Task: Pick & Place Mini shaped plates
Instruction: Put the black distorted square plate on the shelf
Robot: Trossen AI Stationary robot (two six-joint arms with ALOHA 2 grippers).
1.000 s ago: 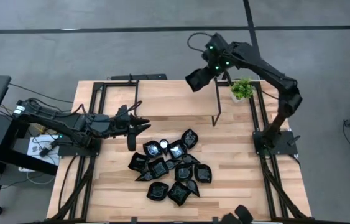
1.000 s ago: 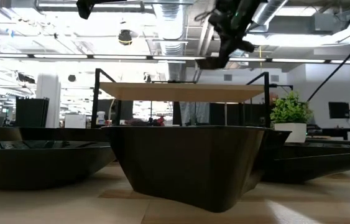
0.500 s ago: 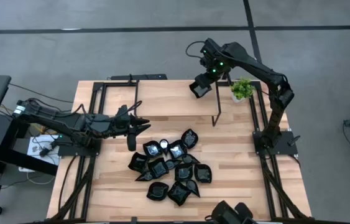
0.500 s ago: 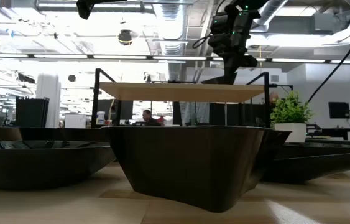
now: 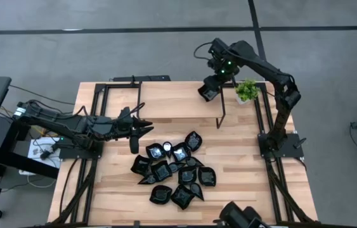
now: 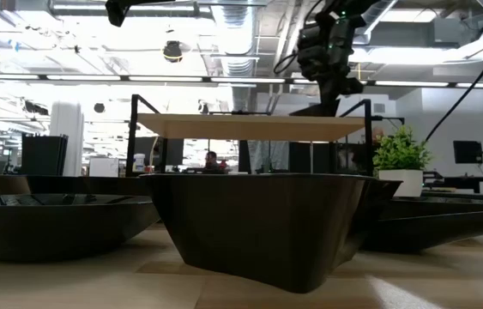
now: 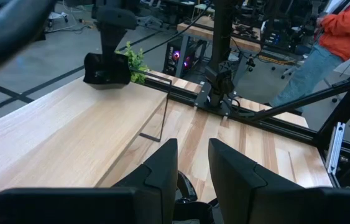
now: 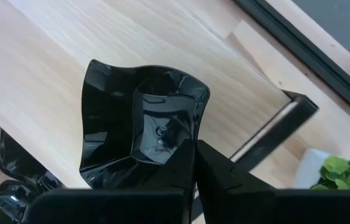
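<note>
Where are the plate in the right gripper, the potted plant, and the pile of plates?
Held plate (image 8: 143,118): right wrist view, on its glossy centre.
Potted plant (image 5: 247,89): high view, on the leaves.
Pile of plates (image 5: 173,173): high view, on a dish in the pile's middle.

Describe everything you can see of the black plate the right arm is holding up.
The square plate is glossy black, plastic by its look, with wavy upturned edges, pointed corners and a recessed square centre that catches reflections. The right pincer is shut on one edge of it, holding it in the air, tilted, over the raised wooden shelf near the potted plant. From the high view it shows as a dark shape at the shelf's right end, apart from the pile of plates on the table. Nothing but the pincer touches it.
</note>
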